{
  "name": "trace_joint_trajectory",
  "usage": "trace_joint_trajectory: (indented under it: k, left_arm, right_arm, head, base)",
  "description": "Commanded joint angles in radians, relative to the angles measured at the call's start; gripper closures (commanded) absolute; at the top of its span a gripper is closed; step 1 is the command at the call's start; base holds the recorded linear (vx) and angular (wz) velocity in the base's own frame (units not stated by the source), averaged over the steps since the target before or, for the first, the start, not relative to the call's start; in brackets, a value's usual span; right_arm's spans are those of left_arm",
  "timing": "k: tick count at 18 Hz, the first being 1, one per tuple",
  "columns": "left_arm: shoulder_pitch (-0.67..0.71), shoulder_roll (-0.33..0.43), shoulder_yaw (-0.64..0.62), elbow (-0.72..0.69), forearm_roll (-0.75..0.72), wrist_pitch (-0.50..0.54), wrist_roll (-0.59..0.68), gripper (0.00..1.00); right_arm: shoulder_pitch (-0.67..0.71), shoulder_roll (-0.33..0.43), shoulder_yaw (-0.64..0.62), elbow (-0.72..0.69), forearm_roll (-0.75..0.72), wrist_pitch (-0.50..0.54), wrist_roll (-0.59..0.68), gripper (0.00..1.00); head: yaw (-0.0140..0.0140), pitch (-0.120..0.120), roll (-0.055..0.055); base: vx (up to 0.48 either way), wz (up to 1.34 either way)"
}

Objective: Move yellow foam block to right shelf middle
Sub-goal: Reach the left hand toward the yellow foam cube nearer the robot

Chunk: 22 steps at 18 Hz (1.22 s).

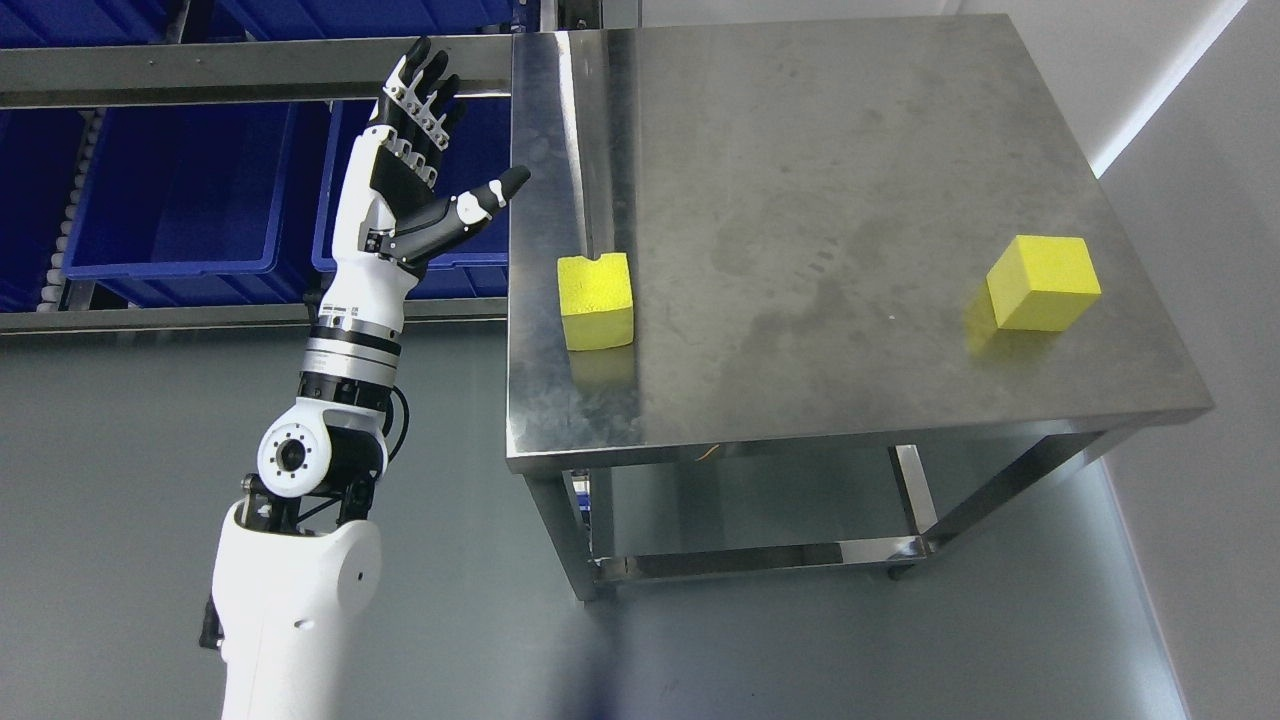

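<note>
- The left arm rises from the bottom edge, white forearm nearest me, and ends in the left hand (415, 165), held up in the air off the tabletop's left edge.
- Its fingers (425, 90) are spread and straight, thumb pointing toward the tabletop, and they hold nothing.
- The right arm is nowhere to be seen.
- Two yellow foam blocks sit on the steel tabletop (800, 200). The near block (597, 300) stands close to the left edge, toward the front-left corner, with a small notch in its top face. The far block (1043, 282) sits near the right edge, well apart from the first.
- The near block lies to the right of the hand and a little lower in the picture, just past the tabletop's edge; the thumb already points roughly that way.
- Both blocks look nearly cubic, so I see no long axis that matters for the grasp.
- The left hand is plainly the closer one to the near block, so I'd judge that to be the one it goes for, with a short reach rightward and down.
- Blue bins (180, 190) on a rack sit behind the hand; which shelf is meant as the target I cannot tell.
</note>
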Motion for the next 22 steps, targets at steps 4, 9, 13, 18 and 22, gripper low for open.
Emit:
trace_joint_trajectory:
  k: [4, 9, 13, 18, 22]
  left_arm:
    - [0.001, 0.017, 0.038, -0.001, 0.000, -0.031, 0.001, 0.00]
    - [-0.046, 0.188, 0.055, 0.012, 0.000, -0.031, -0.269, 0.00]
    - [-0.059, 0.282, 0.011, 0.117, -0.226, -0.027, -0.500, 0.02]
    - [-0.175, 0.236, -0.131, 0.321, -0.316, -0.008, -0.562, 0.01]
    - [-0.278, 0.203, -0.230, 0.452, -0.316, 0.006, -0.611, 0.01]
  right_arm:
    - [0.002, -0.017, 0.000, -0.017, 0.003, 0.000, 0.000, 0.00]
    - [0.002, -0.017, 0.000, -0.017, 0.003, 0.000, 0.000, 0.00]
    - [0.002, -0.017, 0.000, -0.017, 0.003, 0.000, 0.000, 0.00]
    - [0.002, -0.017, 0.000, -0.017, 0.003, 0.000, 0.000, 0.00]
    - [0.002, -0.017, -0.001, -0.017, 0.003, 0.000, 0.000, 0.00]
  head:
    - [0.0000, 0.000, 0.000]
    - [0.0000, 0.000, 0.000]
    - [0.0000, 0.000, 0.000]
    - [0.0000, 0.000, 0.000]
    - [0.0000, 0.000, 0.000]
  base:
    - [0.000, 0.01]
    - [-0.007, 0.00]
    - [-0.003, 0.03]
    - [0.000, 0.00]
    - [0.002, -0.01]
